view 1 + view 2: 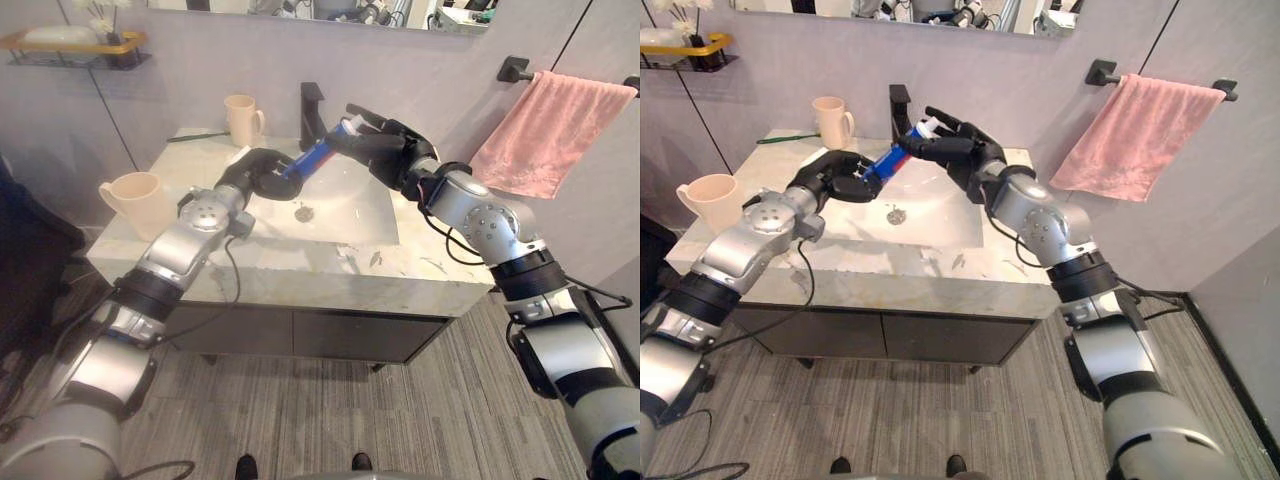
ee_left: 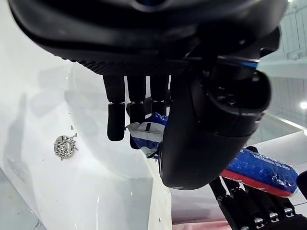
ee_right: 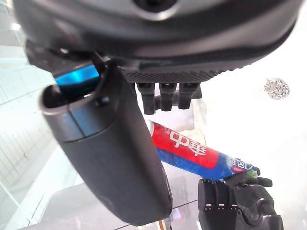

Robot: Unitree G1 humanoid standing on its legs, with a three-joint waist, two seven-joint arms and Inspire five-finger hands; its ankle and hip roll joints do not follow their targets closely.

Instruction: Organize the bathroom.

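My left hand (image 1: 262,172) has its fingers curled round the crimped tail of a blue and red toothpaste tube (image 1: 312,157), and my right hand (image 1: 385,143) is open beside the cap end, so I have the tube gripped only at the tail above the white sink basin (image 1: 345,212). The tube slants up from the left hand toward the right, just in front of the black faucet (image 1: 310,110). Below it I see the metal drain (image 1: 303,212). On the marble surface (image 1: 300,262) a cream cup (image 1: 241,118) stands near the faucet and a second cream cup (image 1: 133,198) sits at the left edge. A pink towel (image 1: 550,132) hangs from a bar on the wall.
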